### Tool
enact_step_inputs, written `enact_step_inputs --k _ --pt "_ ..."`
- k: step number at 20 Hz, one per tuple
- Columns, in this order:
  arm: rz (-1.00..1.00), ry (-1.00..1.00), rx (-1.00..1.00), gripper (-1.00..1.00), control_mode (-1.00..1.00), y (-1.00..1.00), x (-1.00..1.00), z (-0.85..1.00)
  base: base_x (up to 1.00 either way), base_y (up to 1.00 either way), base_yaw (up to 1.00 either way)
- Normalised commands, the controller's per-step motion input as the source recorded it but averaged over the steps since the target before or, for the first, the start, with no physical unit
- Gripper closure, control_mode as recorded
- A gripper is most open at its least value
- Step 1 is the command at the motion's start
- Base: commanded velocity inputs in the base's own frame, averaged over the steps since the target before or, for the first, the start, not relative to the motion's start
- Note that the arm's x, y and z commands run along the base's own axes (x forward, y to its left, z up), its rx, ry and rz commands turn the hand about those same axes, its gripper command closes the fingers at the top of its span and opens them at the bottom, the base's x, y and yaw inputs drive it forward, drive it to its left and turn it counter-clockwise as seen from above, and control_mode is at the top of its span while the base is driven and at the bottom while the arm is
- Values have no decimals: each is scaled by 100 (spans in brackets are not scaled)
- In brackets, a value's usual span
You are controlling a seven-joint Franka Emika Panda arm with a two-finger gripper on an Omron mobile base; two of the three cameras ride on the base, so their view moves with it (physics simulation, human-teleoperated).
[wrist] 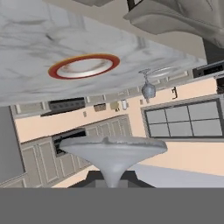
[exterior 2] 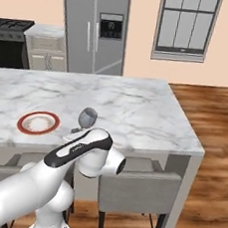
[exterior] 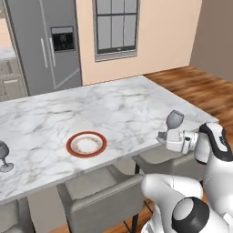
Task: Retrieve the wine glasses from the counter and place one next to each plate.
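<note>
Because the jaws are closed tight on the thin stem, the wine glass point(exterior: 174, 119) rides tilted above the gripper point(exterior: 164, 137), its rounded bowl standing clear over the white hand. In the hand view the camera is rolled over, so the same glass point(wrist: 113, 151) fans out just above the finger tips and the room hangs upside down behind it. A grip low on the stem keeps the bowl free and the foot ready to be set flat, which seems the reason for holding it this way.

The gripper hovers over the near right edge of the marble island point(exterior: 136, 100), above the grey stools point(exterior: 104, 193), and the glass is not yet set down. To its left lies the red-rimmed plate point(exterior: 86, 144), well apart from the carried glass. I judge this to be the carry toward that plate.

Farther left, near the island's near edge, a second wine glass point(exterior: 4, 157) stands upright on its foot, which suggests one place is already served. Beyond the island rise the grey refrigerator point(exterior: 45, 41) and the window point(exterior: 116, 27).
</note>
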Motion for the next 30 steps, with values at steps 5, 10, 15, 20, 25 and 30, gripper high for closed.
enact_step_inputs --k 5,10,15,20,25,30 --pt "0 0 0 100 100 0 0 0 22 -26 25" --pt "0 0 0 100 100 0 0 0 18 -16 22" --pt "0 0 0 100 100 0 0 0 3 -15 31" --pt "0 0 0 100 100 0 0 0 5 -16 30" --pt "0 0 0 100 100 0 0 0 14 -10 7" --pt "0 0 0 100 100 0 0 0 7 -20 21"
